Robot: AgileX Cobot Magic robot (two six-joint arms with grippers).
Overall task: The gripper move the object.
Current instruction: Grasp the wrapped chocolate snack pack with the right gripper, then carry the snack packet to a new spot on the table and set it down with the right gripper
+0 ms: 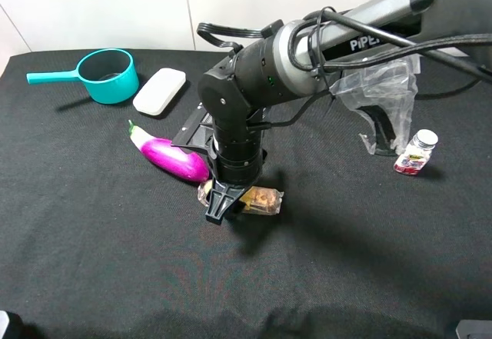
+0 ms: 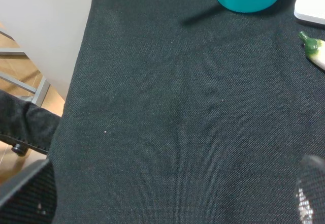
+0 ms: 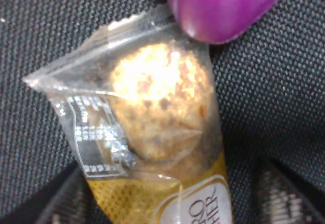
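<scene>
The object, a clear-wrapped pack of tan and yellow snacks (image 1: 262,198), lies on the black cloth in the middle, one end touching the tip of a purple eggplant (image 1: 173,158). My right gripper (image 1: 225,202) reaches across from the right and points straight down over the pack's left end. In the right wrist view the pack (image 3: 157,107) fills the frame, with the gripper (image 3: 172,198) open and one finger on each side of it, a gap showing on one side. My left gripper (image 2: 170,203) is open and empty above bare cloth near the table's left edge.
A teal saucepan (image 1: 108,75) and a flat white slab (image 1: 160,91) sit at the back left. A clear plastic bag (image 1: 380,85) and a small silver-capped bottle (image 1: 417,153) stand at the right. The table's left edge (image 2: 76,82) drops to the floor.
</scene>
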